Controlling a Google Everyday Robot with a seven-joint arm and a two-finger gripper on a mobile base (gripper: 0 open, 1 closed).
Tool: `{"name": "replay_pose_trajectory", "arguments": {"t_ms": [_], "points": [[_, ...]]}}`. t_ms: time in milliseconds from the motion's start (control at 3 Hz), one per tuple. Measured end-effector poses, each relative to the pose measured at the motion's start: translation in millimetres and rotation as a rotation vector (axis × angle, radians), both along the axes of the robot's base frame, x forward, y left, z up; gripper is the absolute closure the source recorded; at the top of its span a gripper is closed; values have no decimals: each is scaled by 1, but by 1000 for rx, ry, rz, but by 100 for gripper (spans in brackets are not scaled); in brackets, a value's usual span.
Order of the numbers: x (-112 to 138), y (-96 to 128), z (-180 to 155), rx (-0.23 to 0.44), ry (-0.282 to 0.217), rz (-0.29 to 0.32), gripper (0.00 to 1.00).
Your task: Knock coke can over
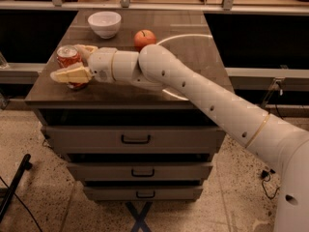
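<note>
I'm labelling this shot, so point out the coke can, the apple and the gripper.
coke can (pixel 67 57), camera view, upper red side wall.
apple (pixel 145 37), camera view, middle of its front.
gripper (pixel 65 63), camera view, midway between fingertips, at the can.

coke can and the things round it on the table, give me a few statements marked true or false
1. The coke can stands upright on the table. True.
2. The gripper hovers over the white bowl. False: it is at the coke can, with one finger in front of the can and one behind it.
3. The apple lies in the bowl. False: it sits on the tabletop, apart from the bowl.
4. The drawers under the table are shut. True.
</note>
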State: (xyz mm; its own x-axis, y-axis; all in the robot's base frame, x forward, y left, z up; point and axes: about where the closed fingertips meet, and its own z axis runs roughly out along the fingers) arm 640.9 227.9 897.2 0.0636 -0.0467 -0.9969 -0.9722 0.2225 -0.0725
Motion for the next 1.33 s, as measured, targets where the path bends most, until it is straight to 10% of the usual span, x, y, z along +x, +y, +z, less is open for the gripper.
{"name": "replay_pose_trajectory", "arguments": {"t_ms": [667,1333], "points": [[5,-3,5,4,-4,-18,80],[8,-15,69,-245,-70,-18,100]]}}
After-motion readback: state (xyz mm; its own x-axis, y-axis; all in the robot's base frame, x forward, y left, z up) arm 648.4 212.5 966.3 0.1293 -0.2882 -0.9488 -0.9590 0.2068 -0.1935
